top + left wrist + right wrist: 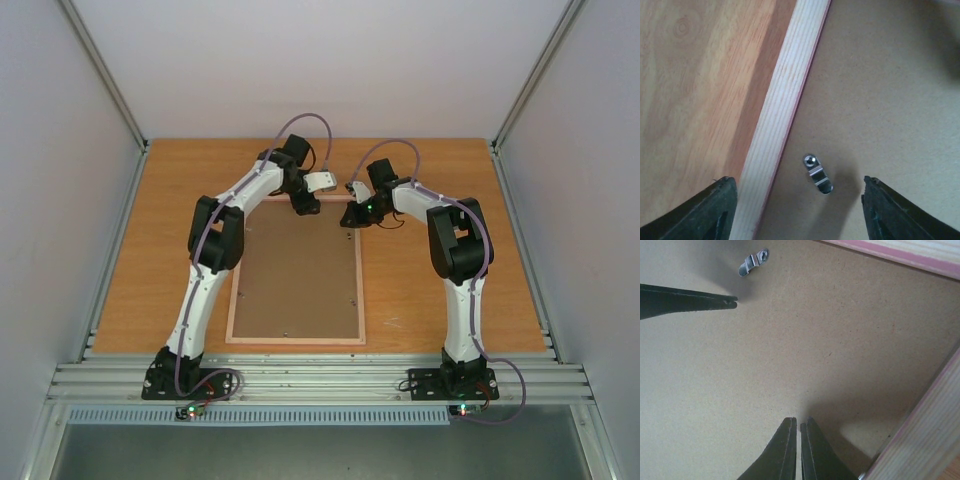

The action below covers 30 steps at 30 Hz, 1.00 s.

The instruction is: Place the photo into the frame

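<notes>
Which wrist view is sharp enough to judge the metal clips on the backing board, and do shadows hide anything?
Left wrist: the clip is crisp, with a soft shadow beside it; the open left gripper blurs at the bottom corners. Right wrist: the top-left clip is softer, and shadow pools by the shut right gripper. Top external: even light, no glare.

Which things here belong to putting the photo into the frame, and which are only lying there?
Belong to the job: the frame, face down; the brown backing board inside it; the metal clip on the board; the open left gripper over that clip; the shut right gripper. The photo is not in view.
Only there: the wooden table; the metal rails at its near edge.
</notes>
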Motion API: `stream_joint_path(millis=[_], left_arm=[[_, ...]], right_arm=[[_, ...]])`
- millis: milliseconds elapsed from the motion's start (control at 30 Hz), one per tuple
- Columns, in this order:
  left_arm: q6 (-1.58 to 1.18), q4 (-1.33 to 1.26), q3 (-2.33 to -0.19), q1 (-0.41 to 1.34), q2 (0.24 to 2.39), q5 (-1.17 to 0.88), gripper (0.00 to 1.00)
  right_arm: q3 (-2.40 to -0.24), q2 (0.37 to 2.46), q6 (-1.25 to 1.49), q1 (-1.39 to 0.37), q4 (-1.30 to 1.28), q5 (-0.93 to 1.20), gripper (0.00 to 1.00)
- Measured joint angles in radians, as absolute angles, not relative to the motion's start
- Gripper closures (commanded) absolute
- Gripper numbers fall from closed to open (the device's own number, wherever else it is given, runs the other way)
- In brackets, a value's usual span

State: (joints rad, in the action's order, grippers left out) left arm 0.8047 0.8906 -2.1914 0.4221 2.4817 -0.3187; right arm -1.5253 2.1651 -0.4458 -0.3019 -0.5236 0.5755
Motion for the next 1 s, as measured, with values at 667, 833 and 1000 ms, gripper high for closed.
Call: stream_joint_path(millis=[667, 833, 1000], left_arm=[[0.973, 0.825, -2.182, 0.424, 2.490, -0.242, 0.56], [0.954, 0.839, -2.186, 0.412, 2.490, -0.295, 0.44], [0.892, 0.881, -2.201, 0.403, 2.492, -0.354, 0.37]], right_arm=[[-1.583, 2.188, -0.451, -0.309, -0.575, 0.505, 0.94], [-1.591, 2.192, -0.451, -0.309, -0.583, 0.505, 0.94], [-1.600, 2.196, -0.451, -0.309, -0.590, 0.503, 0.94]])
